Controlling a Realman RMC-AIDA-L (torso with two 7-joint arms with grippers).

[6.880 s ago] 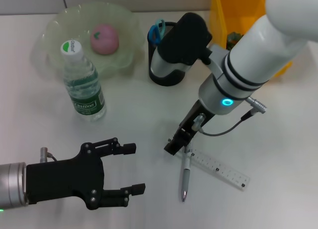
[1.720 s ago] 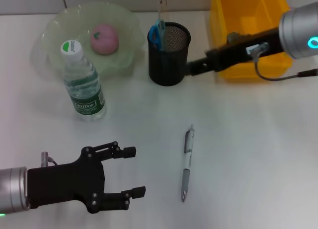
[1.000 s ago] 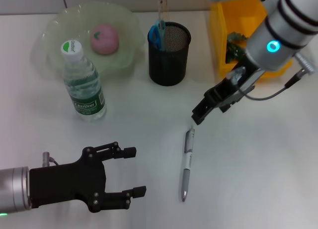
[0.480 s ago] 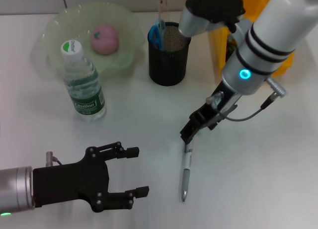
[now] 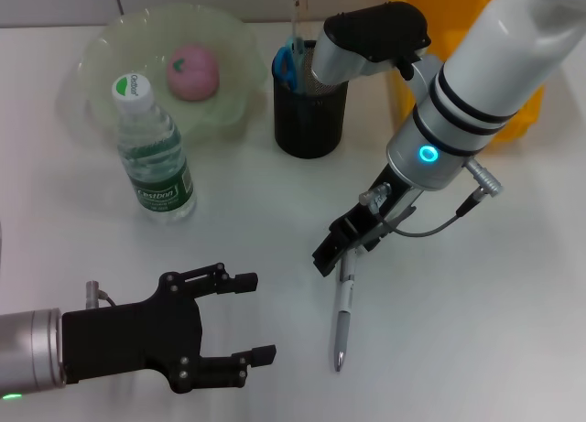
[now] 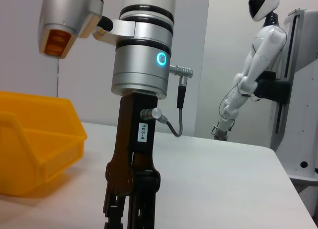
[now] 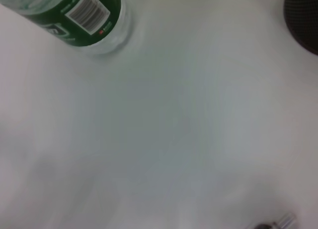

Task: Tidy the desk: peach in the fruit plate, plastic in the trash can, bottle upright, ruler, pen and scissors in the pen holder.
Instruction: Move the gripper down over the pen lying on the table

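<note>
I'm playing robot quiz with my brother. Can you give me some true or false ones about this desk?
1. The peach lies in the plate. True.
2. The bottle lies on its side. False: it stands upright.
3. The pen is in the holder. False: it lies on the desk.
4. The right tool is at the pen's upper end. True.
5. The left tool holds the scissors. False: it is open, holding nothing; the scissors are in the holder.

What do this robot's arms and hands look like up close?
The right arm is glossy white with black bands and a glowing cyan ring, a grey cable looping beside its slim black right hand. The left hand is matte black with screws, on a silver wrist. A label reads 103-4.
</note>
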